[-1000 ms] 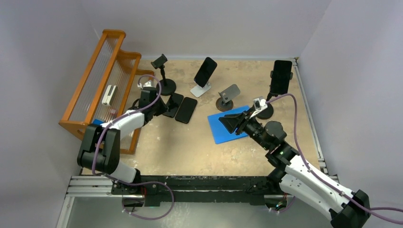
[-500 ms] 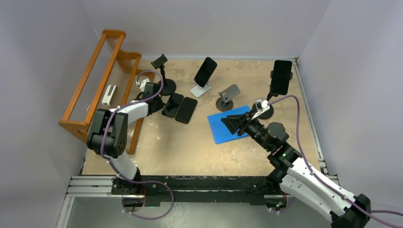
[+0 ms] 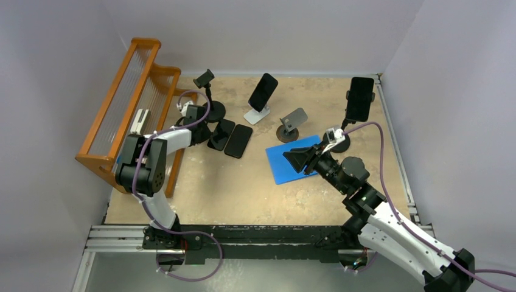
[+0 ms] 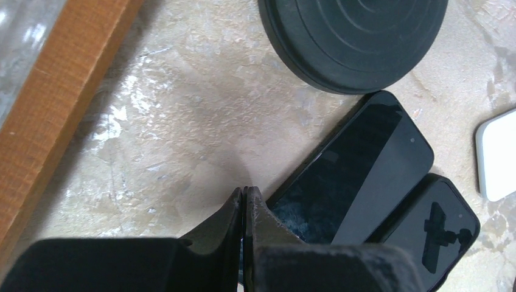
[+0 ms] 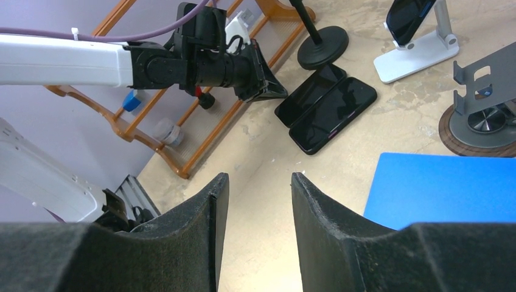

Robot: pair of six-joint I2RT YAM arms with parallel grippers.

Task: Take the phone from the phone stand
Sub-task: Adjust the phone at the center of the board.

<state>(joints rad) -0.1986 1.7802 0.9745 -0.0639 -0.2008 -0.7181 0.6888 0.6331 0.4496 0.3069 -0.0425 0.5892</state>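
Nearest me, the right gripper hung over the bare table at the near-left corner of the blue mat. Its jaws stood released, about half apart, with nothing between them. Further out on the other side, the left gripper was clenched tight on nothing. Its tips were pressed together just beside the edge of one of the two flat phones, which lay side by side by the empty clamp stand's round base.

Beyond those, the grey stand was empty. Two phones sat propped at the far end. The centre phone leaned in the white stand, its long axis tilted up and back. The right phone was held nearly upright in the tall black stand at the far right edge.

I judged the centre phone about equally far from both claws. It lay ahead and to the right of the open claw, showing at the top right of the right wrist view. The right phone lay out to the far right, where I reckoned only the right arm could reach it. With its jaws already apart, the right arm seemed better placed for either pick.
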